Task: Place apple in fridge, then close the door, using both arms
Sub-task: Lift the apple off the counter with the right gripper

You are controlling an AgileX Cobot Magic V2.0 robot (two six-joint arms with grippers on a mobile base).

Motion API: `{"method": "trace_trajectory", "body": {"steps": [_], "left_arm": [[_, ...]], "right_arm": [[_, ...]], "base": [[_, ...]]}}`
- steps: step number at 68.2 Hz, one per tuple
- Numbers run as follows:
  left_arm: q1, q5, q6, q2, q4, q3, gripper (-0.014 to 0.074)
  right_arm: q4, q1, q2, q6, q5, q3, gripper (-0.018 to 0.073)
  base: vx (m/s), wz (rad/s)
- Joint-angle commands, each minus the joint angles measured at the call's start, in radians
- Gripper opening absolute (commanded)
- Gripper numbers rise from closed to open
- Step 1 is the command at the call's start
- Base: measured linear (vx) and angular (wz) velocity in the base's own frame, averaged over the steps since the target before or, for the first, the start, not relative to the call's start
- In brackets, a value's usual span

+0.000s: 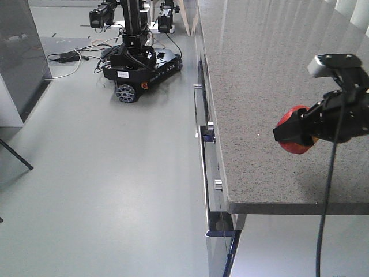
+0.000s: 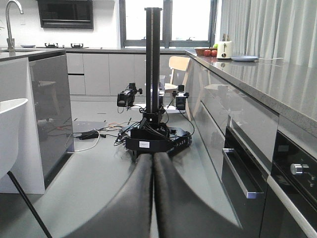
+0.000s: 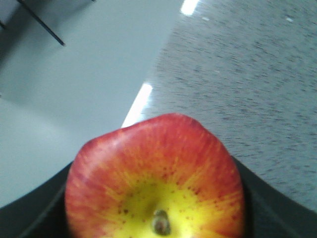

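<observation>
My right gripper (image 1: 295,136) is shut on the apple (image 1: 293,137), red with a yellow patch round its short stem, and holds it above the grey speckled countertop (image 1: 259,86) near its front edge. The apple fills the lower part of the right wrist view (image 3: 153,183), between the black fingers (image 3: 262,208). My left gripper (image 2: 152,163) is shut and empty, its two black fingers pressed together, pointing along the floor. The fridge and its door are out of view.
A black wheeled robot base (image 1: 135,69) with a tall mast stands on the floor ahead, cables around it. Cabinet drawers with metal handles (image 1: 202,135) run under the countertop. A dark grey island (image 2: 47,114) stands at left. A bowl of apples (image 2: 205,51) sits far back.
</observation>
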Motion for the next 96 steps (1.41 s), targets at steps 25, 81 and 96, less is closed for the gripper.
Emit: {"method": "trace_trajectory", "body": {"steps": [25, 81, 96], "left_arm": [[-0.003, -0.077, -0.009, -0.014, 0.000, 0.029, -0.0006], [-0.003, -0.077, -0.009, -0.014, 0.000, 0.029, -0.0006], [-0.003, -0.077, -0.009, -0.014, 0.000, 0.029, -0.0006]], "right_arm": [[0.175, -0.005, -0.461, -0.138, 0.155, 0.279, 0.0134], [0.212, 0.146, -0.899, -0.138, 0.308, 0.495, 0.0134], [0.215, 0.146, -0.916, -0.138, 0.313, 0.495, 0.0134]], "base": [[0.00, 0.00], [0.00, 0.00], [0.00, 0.00]]}}
